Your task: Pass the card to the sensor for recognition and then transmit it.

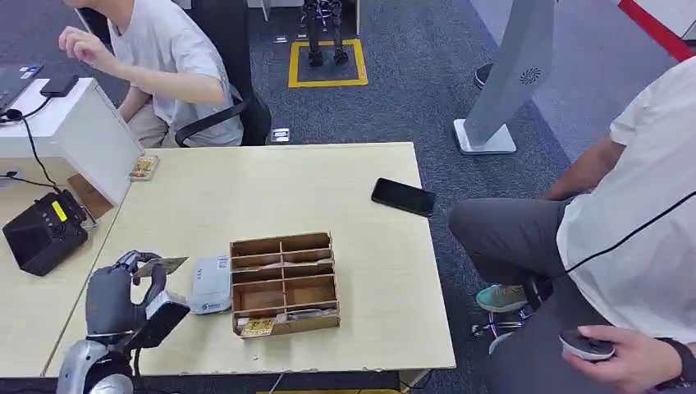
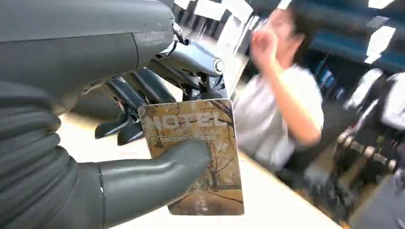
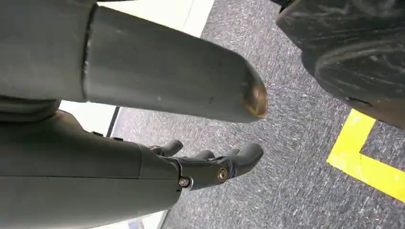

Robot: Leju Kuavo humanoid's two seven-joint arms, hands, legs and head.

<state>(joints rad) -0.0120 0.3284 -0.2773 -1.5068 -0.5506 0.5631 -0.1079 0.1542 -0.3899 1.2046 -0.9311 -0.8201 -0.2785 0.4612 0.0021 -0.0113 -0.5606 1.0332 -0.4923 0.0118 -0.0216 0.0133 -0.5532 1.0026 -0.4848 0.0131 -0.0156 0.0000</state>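
Card: the brown, tree-printed hotel key card [image 2: 196,152] is up off the tabletop, pinched in the left robot hand [image 1: 123,287], thick grey thumb pressed on its printed face, darker fingers behind it
Left robot hand: gripping that card, hovering over the near-left part of the pale wooden tabletop [image 1: 328,185], just beside the small white box-shaped card reader [image 1: 211,285]
Sensor: my read is that the white reader is the sensor; the card sits near it and above it, not on it, so recognition looks not yet done
Right robot hand: the right robot hand [image 3: 210,164] hangs down over grey carpet, fingers apart and lightly curled, holding nothing
Tray: the brown wooden compartment tray [image 1: 284,282] stands just past the reader, one more patterned card [image 1: 257,327] lying at its front edge
Around: a black phone [image 1: 403,197] lies well apart on the far side; a black device with a yellow label [image 1: 45,231] sits on the left desk
People: one seated person [image 1: 164,61] behind the tabletop, another on the right holding a mouse
Progress: pickup done, I'd say; scan and hand-over both left
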